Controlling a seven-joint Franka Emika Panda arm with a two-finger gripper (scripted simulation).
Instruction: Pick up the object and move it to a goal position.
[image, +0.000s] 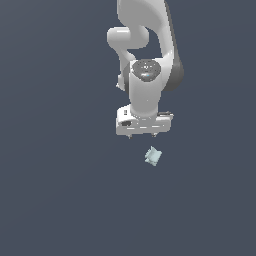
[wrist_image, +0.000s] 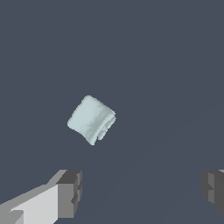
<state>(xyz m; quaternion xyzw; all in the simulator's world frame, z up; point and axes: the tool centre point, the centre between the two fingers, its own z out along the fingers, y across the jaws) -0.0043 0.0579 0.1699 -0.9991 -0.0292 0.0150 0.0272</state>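
Gripper (image: 142, 135) hung wide open, empty; object (image: 153, 156) at its 5 o'clock looked light, soft, best pinched across its folds.

We see a pale blue-green object (image: 153, 156), almost white on its lit folds and faintly streaked with darker blue-green in its creases in the wrist view (wrist_image: 91, 119). The arm (image: 145, 55) is white with a dark grey band down its right edge and a grey, glossy cap in the middle of the frame. The gripper (image: 142, 134) body is white with small dark marks. The fingers (wrist_image: 70, 193) are mid-grey with darker grey edges. The ground (image: 50, 175) is one flat slate blue-grey, unpatterned.
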